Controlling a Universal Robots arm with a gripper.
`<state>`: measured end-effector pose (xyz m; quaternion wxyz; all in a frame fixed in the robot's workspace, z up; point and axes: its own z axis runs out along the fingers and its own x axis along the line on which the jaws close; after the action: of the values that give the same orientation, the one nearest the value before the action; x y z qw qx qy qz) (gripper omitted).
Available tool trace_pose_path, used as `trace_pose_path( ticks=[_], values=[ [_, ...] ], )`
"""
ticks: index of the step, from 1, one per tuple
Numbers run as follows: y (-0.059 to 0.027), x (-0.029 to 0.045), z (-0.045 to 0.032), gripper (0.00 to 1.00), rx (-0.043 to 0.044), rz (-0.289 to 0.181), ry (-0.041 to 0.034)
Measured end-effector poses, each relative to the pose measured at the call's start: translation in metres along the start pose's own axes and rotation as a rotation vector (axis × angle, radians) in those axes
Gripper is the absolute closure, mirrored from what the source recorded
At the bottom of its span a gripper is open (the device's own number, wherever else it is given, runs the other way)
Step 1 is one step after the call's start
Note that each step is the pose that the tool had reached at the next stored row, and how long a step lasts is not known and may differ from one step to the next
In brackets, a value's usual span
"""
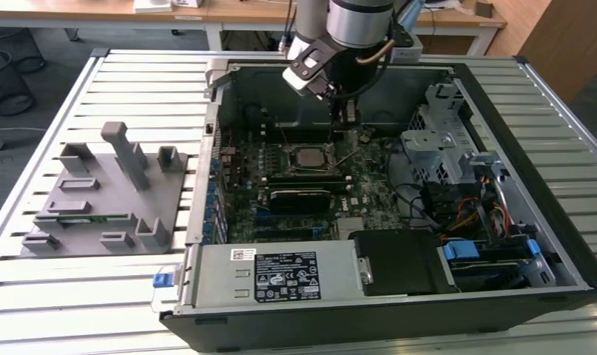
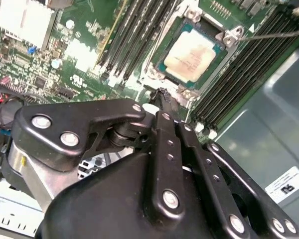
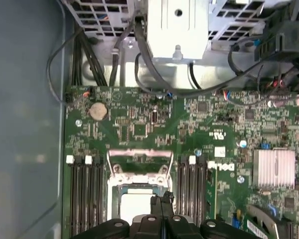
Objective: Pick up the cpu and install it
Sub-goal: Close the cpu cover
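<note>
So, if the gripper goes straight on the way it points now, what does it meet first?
Probably the cpu, or the metal frame of its socket beside it; the gripper points there, though depth is unclear.

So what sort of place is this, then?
Probably a robotics lab or workshop: an open desktop computer case sits on a slatted metal table, a grey parts fixture lies beside it, with office desks behind.
</note>
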<state>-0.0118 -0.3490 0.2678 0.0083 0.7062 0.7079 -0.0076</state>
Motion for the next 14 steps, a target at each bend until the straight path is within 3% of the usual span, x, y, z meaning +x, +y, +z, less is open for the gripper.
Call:
trace_pose_path(
  ticks=[14],
  values=[
    [0.0326, 0.0, 0.0, 0.89, 0.0173, 0.0, 0.0]
  ],
)
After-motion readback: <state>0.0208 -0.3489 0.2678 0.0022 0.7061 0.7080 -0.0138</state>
